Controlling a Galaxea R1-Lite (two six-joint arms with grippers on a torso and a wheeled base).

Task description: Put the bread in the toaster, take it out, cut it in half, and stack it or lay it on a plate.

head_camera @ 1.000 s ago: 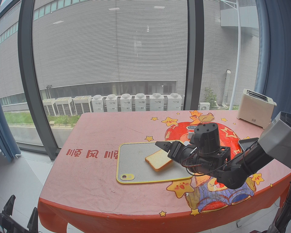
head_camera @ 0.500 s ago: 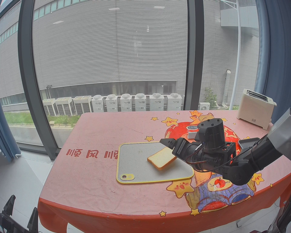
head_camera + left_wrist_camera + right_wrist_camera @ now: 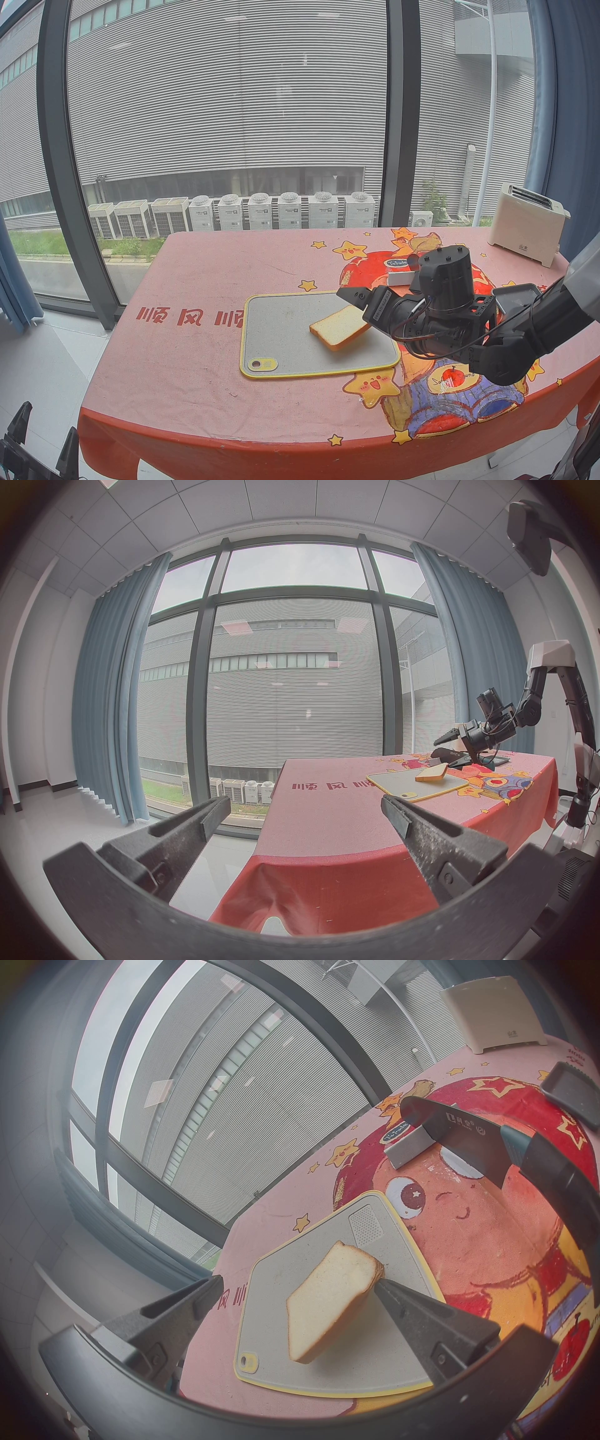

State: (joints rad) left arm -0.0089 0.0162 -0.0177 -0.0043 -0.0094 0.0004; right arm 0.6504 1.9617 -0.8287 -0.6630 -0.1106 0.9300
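Pale, brown-crusted square bread slice [image 3: 339, 327] leans mid-frame, just left of the wide-open right gripper [image 3: 354, 305], touching one finger, ungripped.

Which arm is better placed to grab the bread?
Right: the right gripper, open, flanks the bread on the cutting board, the toaster on that side. The left gripper hangs beyond the table.

Red cartoon-print tablecloth [image 3: 206, 375] is covering the table and hanging over the near edge. Blue curtains [image 3: 572, 112] are flanking the window. Outside, air-conditioner units [image 3: 262, 211] are sitting in a row below a grey slatted building [image 3: 225, 94].
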